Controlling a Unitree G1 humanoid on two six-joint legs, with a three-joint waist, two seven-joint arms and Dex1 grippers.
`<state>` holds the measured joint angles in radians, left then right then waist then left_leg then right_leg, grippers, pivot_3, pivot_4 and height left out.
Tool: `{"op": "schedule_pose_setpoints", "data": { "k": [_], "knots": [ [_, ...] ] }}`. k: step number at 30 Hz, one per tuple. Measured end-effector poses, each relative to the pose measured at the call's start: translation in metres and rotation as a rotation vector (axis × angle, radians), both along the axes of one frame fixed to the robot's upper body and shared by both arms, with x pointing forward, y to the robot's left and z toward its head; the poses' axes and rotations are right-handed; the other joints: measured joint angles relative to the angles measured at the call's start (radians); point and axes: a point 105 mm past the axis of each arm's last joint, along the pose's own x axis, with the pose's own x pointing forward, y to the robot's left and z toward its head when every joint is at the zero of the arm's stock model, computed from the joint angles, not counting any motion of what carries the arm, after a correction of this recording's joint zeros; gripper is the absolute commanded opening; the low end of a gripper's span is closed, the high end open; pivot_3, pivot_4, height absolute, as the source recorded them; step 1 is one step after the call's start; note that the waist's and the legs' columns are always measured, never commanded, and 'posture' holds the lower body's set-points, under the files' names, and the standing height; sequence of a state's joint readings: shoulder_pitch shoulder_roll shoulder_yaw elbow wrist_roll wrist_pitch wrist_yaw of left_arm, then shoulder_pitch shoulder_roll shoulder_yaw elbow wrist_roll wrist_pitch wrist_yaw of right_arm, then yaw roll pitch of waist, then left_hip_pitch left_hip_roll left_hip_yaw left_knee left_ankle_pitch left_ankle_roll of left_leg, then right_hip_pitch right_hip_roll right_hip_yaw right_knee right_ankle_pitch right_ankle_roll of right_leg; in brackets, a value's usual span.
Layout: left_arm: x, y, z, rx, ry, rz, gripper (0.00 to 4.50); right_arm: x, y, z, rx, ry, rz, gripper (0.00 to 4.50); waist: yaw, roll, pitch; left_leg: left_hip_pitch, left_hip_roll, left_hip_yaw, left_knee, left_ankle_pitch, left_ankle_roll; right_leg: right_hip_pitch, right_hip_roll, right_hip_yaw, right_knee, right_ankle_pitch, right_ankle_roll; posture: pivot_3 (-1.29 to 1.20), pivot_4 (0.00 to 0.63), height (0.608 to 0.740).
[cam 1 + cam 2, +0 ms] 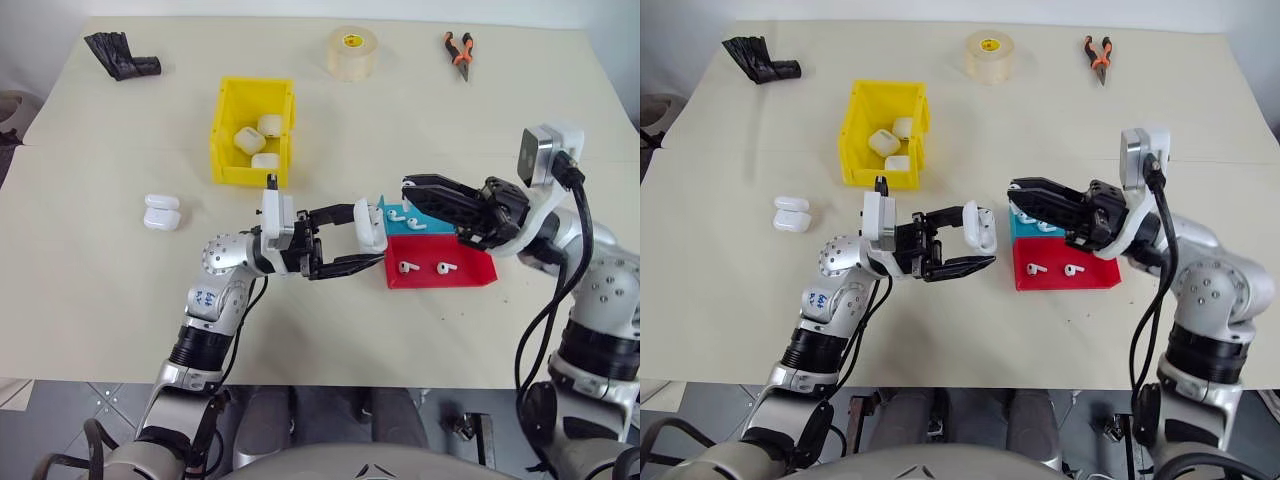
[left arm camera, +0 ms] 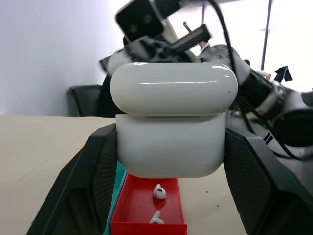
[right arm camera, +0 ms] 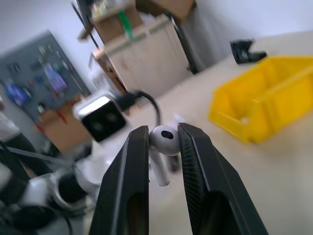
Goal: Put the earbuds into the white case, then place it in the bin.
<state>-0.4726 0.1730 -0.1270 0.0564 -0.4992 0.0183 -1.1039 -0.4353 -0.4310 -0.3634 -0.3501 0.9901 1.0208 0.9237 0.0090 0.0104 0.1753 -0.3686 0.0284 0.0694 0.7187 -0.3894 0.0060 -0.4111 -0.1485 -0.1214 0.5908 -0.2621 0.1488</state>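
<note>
Above the red tray [image 1: 440, 272], the left gripper [image 1: 345, 243] is clamped on a white case [image 2: 171, 122] with its lid ajar, its black fingers [image 2: 93, 171] pressing both flanks of the shell and hiding part of the tray beneath. Facing it from the other side of the red tray, the right gripper [image 3: 164, 142] pinches a single earbud [image 3: 164, 142] by its bulb, the stem hanging between the jaws; from the head camera that earbud can just be made out. Two more earbuds [image 1: 425, 267] lie in the red tray, and the teal tray [image 1: 408, 222] behind it is largely covered by the right gripper. Beyond the red tray, the yellow bin [image 1: 228, 150] holds three white cases [image 1: 255, 141], and one open case sits well to its left.
</note>
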Motion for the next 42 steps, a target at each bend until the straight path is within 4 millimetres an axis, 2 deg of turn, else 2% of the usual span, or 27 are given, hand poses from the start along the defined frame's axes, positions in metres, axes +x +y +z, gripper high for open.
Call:
{"op": "schedule_pose_setpoints", "data": {
  "k": [3,21,34,41,42],
  "knots": [
    [0.001,-0.002,0.003,-0.007,0.002,-0.01,2.8,-0.01,0.009,-0.003,0.039,0.007,-0.001,0.71,0.001,0.0,0.0,0.0,0.0,0.0,0.0,0.0,0.0,0.0,0.0,0.0,0.0,0.0,0.0,0.0,0.15,0.74],
    [0.003,-0.005,0.003,-0.009,0.049,-0.012,2.8,-0.018,0.016,-0.019,0.08,-0.003,-0.056,0.71,0.007,0.0,0.0,0.001,0.0,0.001,0.0,0.0,0.0,0.0,0.0,0.001,0.0,0.0,0.0,0.0,0.15,0.74],
    [0.005,-0.007,0.004,-0.035,0.069,0.005,2.8,-0.021,0.008,-0.026,0.073,0.004,-0.104,0.71,0.015,0.0,0.0,0.001,0.0,0.001,0.0,0.0,0.0,0.0,0.0,0.001,0.0,0.0,0.0,0.0,0.15,0.74],
    [0.007,-0.004,0.004,-0.037,0.066,0.007,2.8,-0.019,0.001,-0.027,-0.034,-0.01,-0.089,0.71,0.015,0.0,0.0,0.001,0.0,0.001,0.0,0.0,0.0,0.0,0.0,0.001,0.0,0.0,0.0,0.0,0.15,0.74],
    [0.007,-0.002,0.005,-0.039,0.062,0.013,2.8,-0.018,0.001,-0.028,-0.034,0.002,-0.091,0.86,0.015,0.0,0.0,0.001,0.0,0.001,0.0,0.0,0.0,0.0,0.0,0.001,0.0,0.0,0.0,0.0,0.15,0.74]
  ]
}}
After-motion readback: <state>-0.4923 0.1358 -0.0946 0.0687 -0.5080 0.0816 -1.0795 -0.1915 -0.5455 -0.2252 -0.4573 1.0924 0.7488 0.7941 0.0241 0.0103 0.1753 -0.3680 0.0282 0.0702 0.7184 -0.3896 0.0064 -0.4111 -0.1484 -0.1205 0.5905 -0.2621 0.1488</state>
